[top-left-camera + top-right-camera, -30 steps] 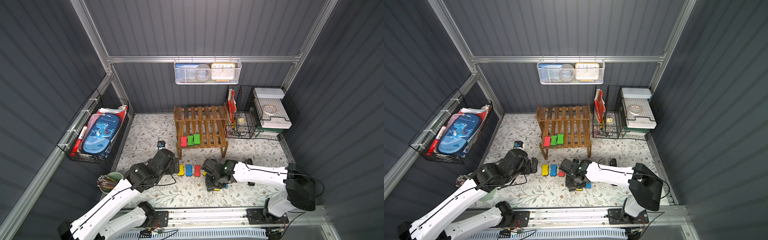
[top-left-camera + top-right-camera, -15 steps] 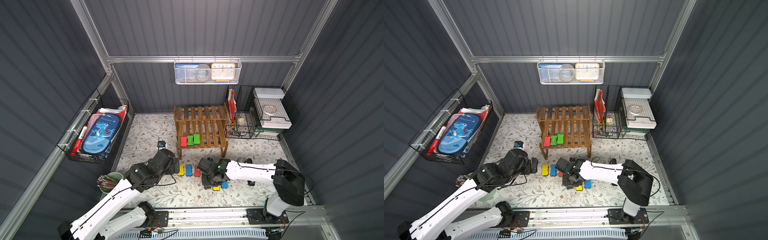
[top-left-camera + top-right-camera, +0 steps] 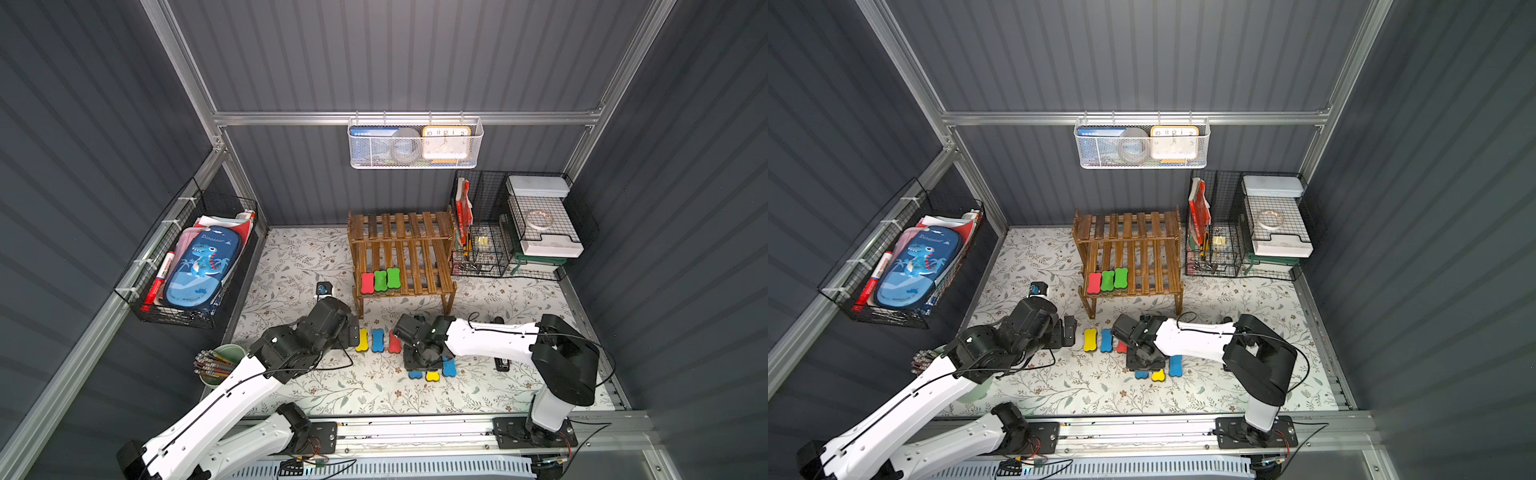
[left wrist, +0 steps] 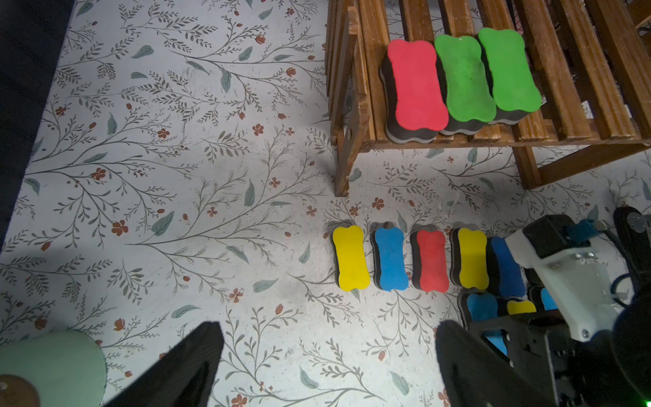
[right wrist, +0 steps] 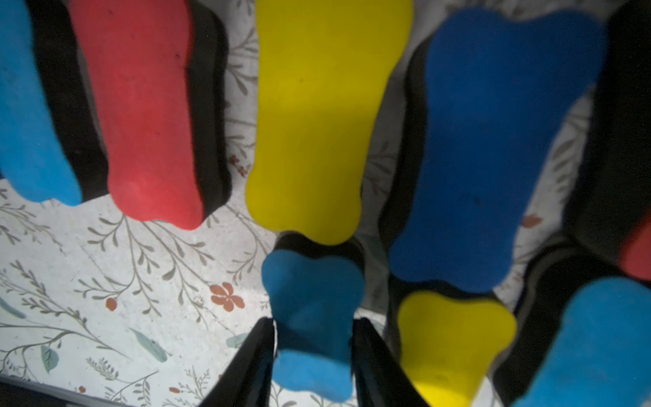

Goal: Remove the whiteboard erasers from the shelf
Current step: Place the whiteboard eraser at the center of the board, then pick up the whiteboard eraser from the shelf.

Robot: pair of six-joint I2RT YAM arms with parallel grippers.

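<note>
- Green cup of pencils (image 3: 216, 365): stands well in front of the shelf (image 3: 419, 266), off towards the left arm's side.
- Left gripper (image 4: 327, 334): fingers spread wide with nothing between them. It hovers over the floral mat (image 4: 176, 176), in front of the shelf.
- Right gripper (image 5: 313, 324): low over the mat in front of the shelf. One finger (image 5: 253, 366) stands on each side of a light blue eraser (image 5: 311, 282) that lies on the mat, close against its flanks. I cannot tell whether they clamp it or merely flank it.
- Row farthest from the shelf: the light blue eraser, with a yellow eraser (image 5: 454, 334) just beside it and a second light blue eraser (image 5: 599, 345) beyond that.
- Row of six erasers (image 4: 430, 260): lies between that row and the shelf's front legs, coloured tops up. The order is yellow, blue, red, yellow, dark blue, red.
- Shelf, lower tier, front edge, end on the left arm's side: a red eraser (image 4: 415, 84) and two green erasers (image 4: 465, 79) lie touching side by side.
- Black wire-grid organiser (image 3: 478, 249): just beside the shelf, on the right arm's side.
- White mesh basket (image 3: 361, 153): hangs on the wall above and behind the shelf.
</note>
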